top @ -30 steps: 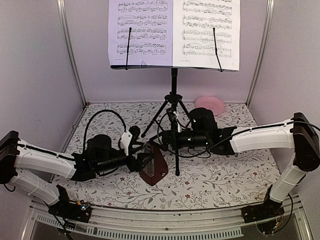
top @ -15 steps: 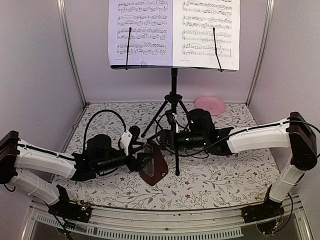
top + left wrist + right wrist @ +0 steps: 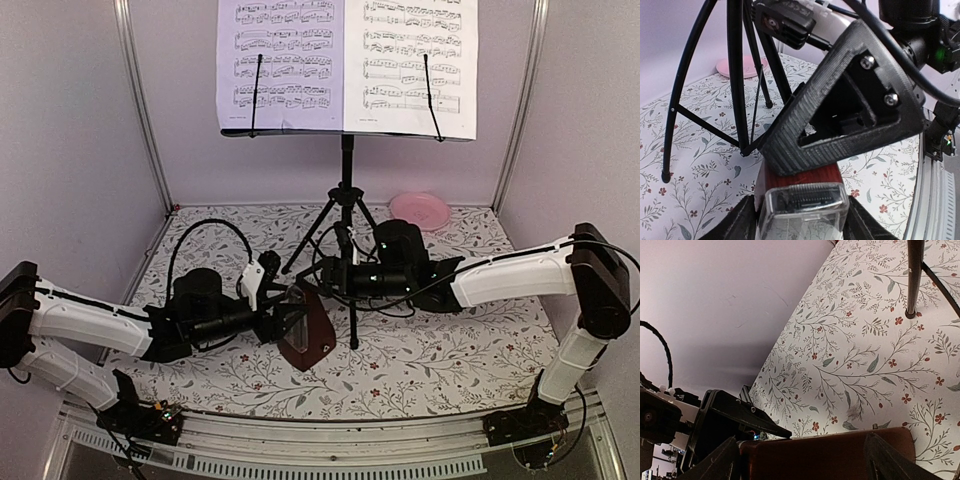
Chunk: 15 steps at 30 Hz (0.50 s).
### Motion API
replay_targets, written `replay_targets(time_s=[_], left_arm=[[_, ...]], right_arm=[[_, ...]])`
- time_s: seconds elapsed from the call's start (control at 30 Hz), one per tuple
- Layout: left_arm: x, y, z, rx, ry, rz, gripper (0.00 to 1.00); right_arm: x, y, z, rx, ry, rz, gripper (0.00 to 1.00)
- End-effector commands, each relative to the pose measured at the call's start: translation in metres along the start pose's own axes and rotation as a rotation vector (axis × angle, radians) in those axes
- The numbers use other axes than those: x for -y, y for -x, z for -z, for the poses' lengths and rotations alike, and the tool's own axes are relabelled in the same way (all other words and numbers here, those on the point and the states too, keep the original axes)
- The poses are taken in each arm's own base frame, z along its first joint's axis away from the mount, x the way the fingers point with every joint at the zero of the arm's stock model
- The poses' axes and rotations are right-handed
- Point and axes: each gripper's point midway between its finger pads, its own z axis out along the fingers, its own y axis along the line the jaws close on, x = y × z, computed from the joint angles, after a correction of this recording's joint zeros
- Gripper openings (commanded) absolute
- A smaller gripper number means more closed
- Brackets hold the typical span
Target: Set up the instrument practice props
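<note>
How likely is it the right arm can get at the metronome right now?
Probably yes: the right gripper straddles the metronome, nothing between them, though the left gripper crowds its other side.

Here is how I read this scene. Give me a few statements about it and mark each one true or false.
1. Two sheet-music pages stand on the music stand desk. True.
2. The pink plate is at the table's near edge. False: it lies at the back, right of the tripod legs.
3. The metronome sits on the desk. False: it is low, in front of the tripod legs.
4. The table has a floral cover. True.
</note>
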Motion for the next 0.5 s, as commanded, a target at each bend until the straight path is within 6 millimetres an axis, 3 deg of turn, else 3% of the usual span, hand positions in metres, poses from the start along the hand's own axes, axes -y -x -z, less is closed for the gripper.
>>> replay_targets(time_s=[0.0, 0.23, 0.47], left_arm=[[-0.0039, 0.0153, -0.0010, 0.050, 0.007, -0.008, 0.59], [-0.0038, 0.0156, -0.0020, 0.050, 0.007, -0.006, 0.57], [-0.0055, 0.0155, -0.0024, 0.050, 0.015, -0.006, 0.54]], right_arm=[[0.0290, 0.0036, 0.0047, 0.041, -0.087, -0.046, 0.82], [0.0284, -0.0003, 0.0039, 0.030, -0.072, -0.055, 0.76], [0.0200, -0.0039, 0.0031, 0.009, -0.042, -0.037, 0.82]])
